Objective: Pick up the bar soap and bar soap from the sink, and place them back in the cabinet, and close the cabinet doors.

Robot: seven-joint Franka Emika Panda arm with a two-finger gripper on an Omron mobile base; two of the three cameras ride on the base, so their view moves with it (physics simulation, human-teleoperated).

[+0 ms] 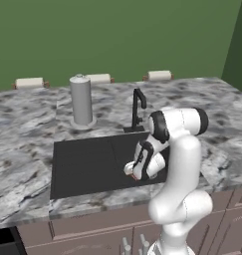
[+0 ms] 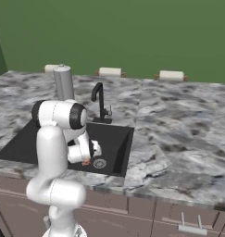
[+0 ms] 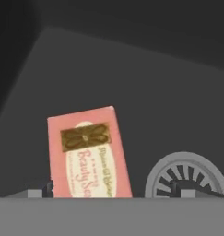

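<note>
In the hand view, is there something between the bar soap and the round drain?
No. In the hand view, only bare dark sink floor separates the bar soap from the drain.

The soap (image 3: 88,154) just ahead of the fingertips is salmon pink with a pale cream oval, a brown-gold ornamental panel and reddish script. The sink (image 3: 132,78) floor under and around it is flat dark grey, darkening to near black farther from the hand. The drain (image 3: 187,175) beside the soap is lighter grey with dark radial slots. The counter (image 1: 23,129) is grey-and-white marbled stone; the faucet (image 1: 138,109) beyond the hand is black, the canister (image 1: 81,99) plain grey, the wall (image 1: 117,35) green
</note>
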